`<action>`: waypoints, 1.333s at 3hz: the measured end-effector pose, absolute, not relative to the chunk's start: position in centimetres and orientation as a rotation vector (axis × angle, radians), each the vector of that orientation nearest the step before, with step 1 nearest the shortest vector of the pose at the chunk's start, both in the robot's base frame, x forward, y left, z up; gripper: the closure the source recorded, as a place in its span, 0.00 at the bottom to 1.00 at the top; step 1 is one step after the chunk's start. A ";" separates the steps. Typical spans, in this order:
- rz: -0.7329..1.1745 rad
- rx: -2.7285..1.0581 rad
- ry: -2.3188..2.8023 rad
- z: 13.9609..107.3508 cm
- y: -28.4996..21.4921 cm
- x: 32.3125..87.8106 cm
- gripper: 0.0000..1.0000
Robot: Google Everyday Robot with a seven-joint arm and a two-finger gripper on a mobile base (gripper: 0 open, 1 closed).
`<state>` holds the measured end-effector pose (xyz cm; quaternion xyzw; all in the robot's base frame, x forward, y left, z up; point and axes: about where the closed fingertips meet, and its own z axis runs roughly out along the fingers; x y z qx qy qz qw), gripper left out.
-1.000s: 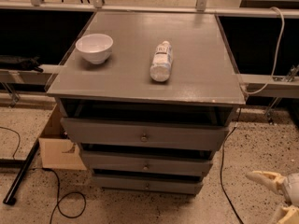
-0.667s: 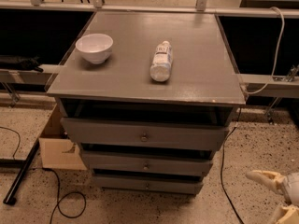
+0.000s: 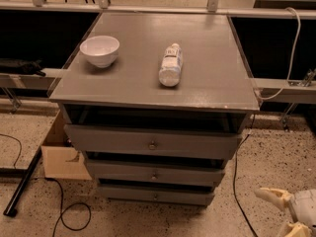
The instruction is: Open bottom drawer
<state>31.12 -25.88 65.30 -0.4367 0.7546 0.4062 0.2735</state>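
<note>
Gripper [image 3: 284,214] sits low at the right bottom corner of my view, over the speckled floor [image 3: 148,221] and well apart from the cabinet; its two pale fingers [image 3: 272,197] stand spread with nothing between them; the upper one points left toward the cabinet. Bottom drawer [image 3: 128,193] is the lowest of three grey fronts, just above the floor, directly under the middle drawer [image 3: 123,171]; its small round knob [image 3: 156,197] is at the centre of the front; nothing touches it; I cannot tell whether it is fully seated. Top drawer [image 3: 113,139] sits forward, with a dark gap above it. On the cabinet top [image 3: 212,83]: white bowl [image 3: 99,50] upright near the left edge, toward the far left corner; clear bottle [image 3: 171,64] lying on its side near the middle, lengthwise front to back. Cardboard box [image 3: 61,157] on the floor against the cabinet's left side; black cable [image 3: 64,216] looped in front of it; white cable [image 3: 292,43] hanging beyond the right edge.
</note>
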 end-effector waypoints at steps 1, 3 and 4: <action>1.138 -1.108 2.025 63.1 -25.4 30.2 0.00; 1.180 -1.059 2.127 58.5 -23.1 28.7 0.00; 1.202 -1.052 2.229 53.7 -21.3 28.8 0.00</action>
